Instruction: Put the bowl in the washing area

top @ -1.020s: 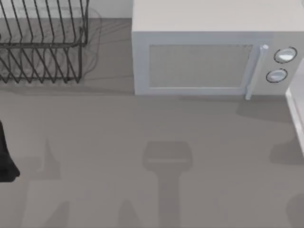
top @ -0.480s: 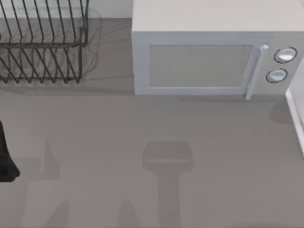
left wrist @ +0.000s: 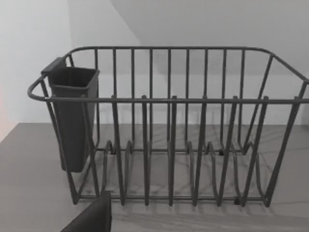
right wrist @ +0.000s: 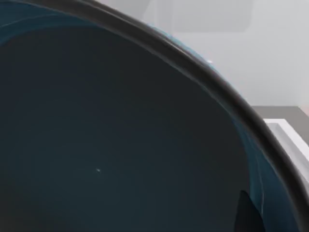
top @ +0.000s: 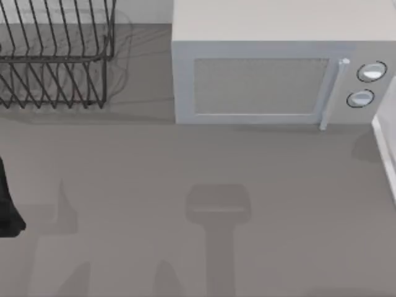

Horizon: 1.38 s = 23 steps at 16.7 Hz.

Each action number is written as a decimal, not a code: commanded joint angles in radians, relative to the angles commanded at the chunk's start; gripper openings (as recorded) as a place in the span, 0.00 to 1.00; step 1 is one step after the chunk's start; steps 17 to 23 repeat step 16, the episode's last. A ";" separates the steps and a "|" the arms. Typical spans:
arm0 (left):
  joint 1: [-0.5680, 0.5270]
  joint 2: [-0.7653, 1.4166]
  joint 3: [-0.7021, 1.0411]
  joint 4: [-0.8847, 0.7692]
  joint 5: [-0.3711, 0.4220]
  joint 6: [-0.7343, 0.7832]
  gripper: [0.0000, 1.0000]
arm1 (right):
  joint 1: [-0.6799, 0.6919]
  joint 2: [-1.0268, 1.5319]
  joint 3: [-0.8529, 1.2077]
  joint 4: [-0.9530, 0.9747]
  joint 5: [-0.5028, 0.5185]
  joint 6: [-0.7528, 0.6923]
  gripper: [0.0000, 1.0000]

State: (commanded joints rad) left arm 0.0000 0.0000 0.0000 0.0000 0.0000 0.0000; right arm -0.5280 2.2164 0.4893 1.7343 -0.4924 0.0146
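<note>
Right wrist view: bowl (right wrist: 120, 145) sits right up against our right arm's camera.
We see its dark blue inside and dark rim close up, with a white raised edge (right wrist: 289, 140) on the table behind it; we can't tell the right gripper's finger state. Top view: microwave (top: 272, 74) at the back, wire dish rack (top: 55, 62) at back left, our left arm (top: 7, 207) parked at the left edge. Left wrist view faces the rack with its dark cutlery cup (left wrist: 72, 116); left finger state unclear too.
</note>
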 joint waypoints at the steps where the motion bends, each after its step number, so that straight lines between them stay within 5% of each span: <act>1: 0.000 0.000 0.000 0.000 0.000 0.000 1.00 | 0.000 0.000 0.000 0.000 0.000 0.000 0.30; 10: 0.000 0.000 0.000 0.000 0.000 0.000 1.00 | 0.000 0.000 0.000 0.000 0.000 0.000 0.98; 23: 0.000 0.000 0.000 0.000 0.000 0.000 1.00 | 0.000 0.000 0.000 0.000 0.000 0.000 1.00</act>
